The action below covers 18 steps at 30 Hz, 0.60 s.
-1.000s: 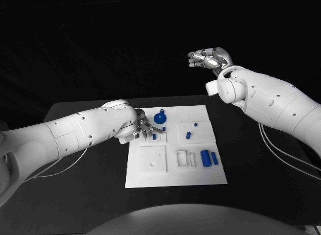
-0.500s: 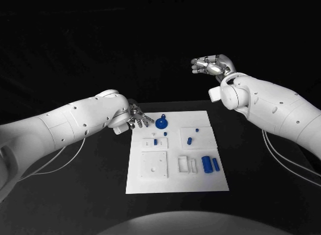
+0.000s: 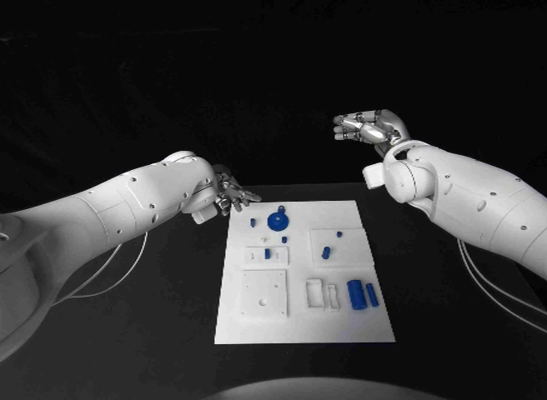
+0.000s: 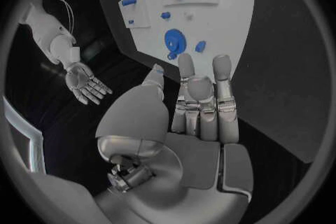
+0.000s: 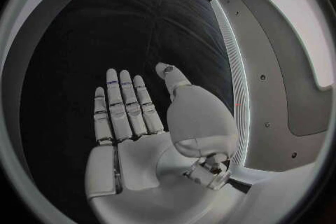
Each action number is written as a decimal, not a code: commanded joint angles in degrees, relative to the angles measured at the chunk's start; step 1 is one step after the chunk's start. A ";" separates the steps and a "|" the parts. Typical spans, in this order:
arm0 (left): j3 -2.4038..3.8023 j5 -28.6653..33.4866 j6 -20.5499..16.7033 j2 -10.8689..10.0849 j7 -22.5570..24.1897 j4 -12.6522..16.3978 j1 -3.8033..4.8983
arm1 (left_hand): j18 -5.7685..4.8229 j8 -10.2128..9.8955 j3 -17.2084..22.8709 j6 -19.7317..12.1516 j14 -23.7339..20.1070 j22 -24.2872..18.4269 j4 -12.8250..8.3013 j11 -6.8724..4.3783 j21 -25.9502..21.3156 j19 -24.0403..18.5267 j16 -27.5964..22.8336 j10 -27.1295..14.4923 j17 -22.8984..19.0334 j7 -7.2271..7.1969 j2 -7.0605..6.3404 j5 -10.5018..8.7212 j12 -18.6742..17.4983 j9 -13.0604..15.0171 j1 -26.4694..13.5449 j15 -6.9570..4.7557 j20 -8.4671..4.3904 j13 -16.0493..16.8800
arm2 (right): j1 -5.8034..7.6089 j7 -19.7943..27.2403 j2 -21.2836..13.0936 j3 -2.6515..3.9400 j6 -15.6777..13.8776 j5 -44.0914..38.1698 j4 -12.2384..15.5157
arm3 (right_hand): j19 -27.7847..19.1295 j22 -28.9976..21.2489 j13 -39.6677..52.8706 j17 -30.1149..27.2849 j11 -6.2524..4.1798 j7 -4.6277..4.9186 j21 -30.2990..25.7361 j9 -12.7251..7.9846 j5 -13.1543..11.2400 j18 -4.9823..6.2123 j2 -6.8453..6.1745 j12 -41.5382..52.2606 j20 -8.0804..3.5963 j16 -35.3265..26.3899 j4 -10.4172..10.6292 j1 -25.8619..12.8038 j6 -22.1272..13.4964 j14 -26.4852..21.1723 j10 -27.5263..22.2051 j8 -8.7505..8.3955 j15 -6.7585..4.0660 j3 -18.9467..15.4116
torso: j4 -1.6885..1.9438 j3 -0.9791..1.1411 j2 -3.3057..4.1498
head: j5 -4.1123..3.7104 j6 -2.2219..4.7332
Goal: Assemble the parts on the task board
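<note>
Head view gives you the board [image 3: 303, 317] mid-table, parts [image 3: 278, 222] on it. Your left hand [image 3: 232, 198] hovers just beside its far-left corner, fingers extended, holding nothing; right hand [image 3: 372, 129] raised well apart, fingers straight, empty.

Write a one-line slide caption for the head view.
Both hands, left and right, hover empty and clear of the white task board, where blue parts lie unassembled.
</note>
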 commanded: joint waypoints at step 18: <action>-1.07 -4.16 5.17 4.58 1.30 -8.45 -1.31 | -0.29 0.29 -0.83 -2.03 -0.30 1.04 -1.15 0.80 -0.92 0.33 -0.24 1.29 0.79 0.67 0.74 0.88 -0.13 -5.80 -0.28 0.29 0.42 0.61 | 0.34 -0.43 -1.66 0.17 -0.73 1.17 2.95 | -0.35 -0.06 -0.08 -0.09 0.09 -0.14 -0.24 -0.09 0.61 -0.26 0.05 -0.32 -0.08 -0.22 0.30 -0.25 -0.55 -0.31 -0.39 -0.38 0.16 -0.64 | -1.58 -0.59 2.08 | 1.32 1.40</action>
